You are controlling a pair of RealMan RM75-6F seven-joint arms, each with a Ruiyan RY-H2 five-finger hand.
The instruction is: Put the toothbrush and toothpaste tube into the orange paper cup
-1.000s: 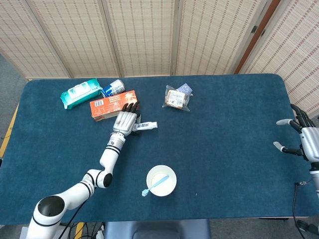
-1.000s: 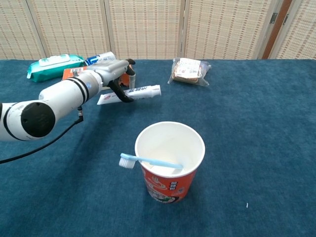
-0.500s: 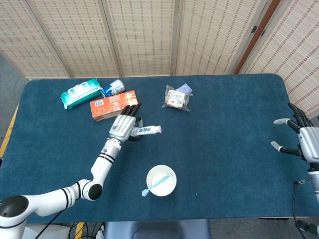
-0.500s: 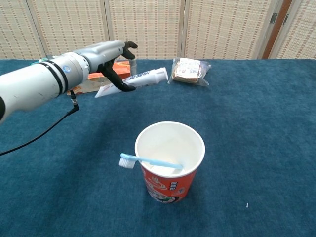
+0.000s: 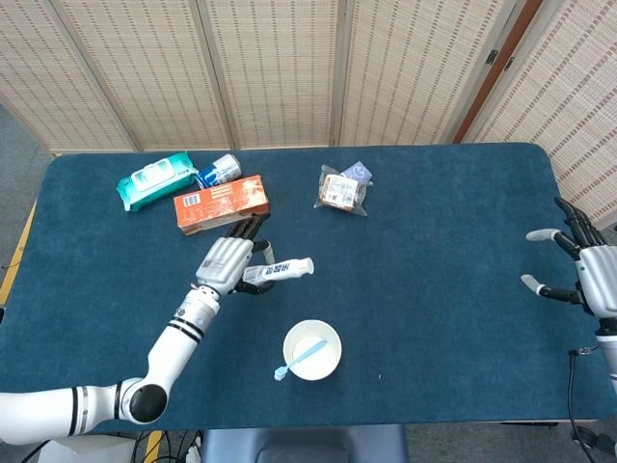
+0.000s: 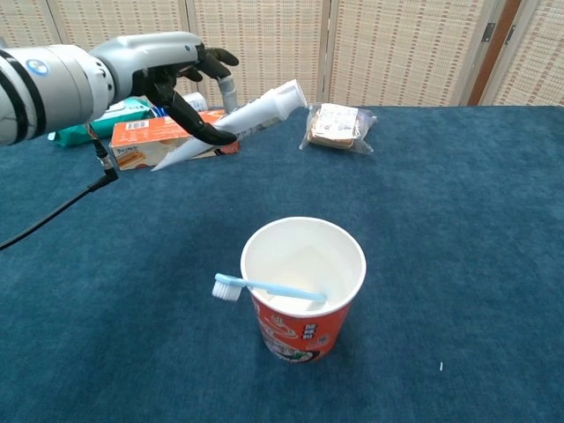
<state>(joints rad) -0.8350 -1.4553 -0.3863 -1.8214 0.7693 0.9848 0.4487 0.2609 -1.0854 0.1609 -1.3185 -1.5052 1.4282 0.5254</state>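
The orange paper cup (image 5: 312, 350) (image 6: 303, 287) stands near the table's front, white inside. A light blue toothbrush (image 5: 297, 360) (image 6: 264, 288) lies in it, its head sticking out over the rim on the left. My left hand (image 5: 225, 265) (image 6: 176, 79) holds the white toothpaste tube (image 5: 280, 271) (image 6: 240, 120) in the air, up and to the left of the cup, cap end pointing right. My right hand (image 5: 581, 273) hovers at the table's right edge with fingers spread and nothing in it; only the head view shows it.
At the back left lie a teal wet-wipes pack (image 5: 154, 180), a blue-and-white can (image 5: 219, 170) and an orange box (image 5: 221, 203) (image 6: 154, 141). A clear snack bag (image 5: 343, 191) (image 6: 337, 126) sits back centre. The blue cloth table (image 5: 443, 289) ends at folding screens behind.
My left hand has lifted the toothpaste tube off the table and carried it toward the front, closer to the cup. The right hand has barely shifted.
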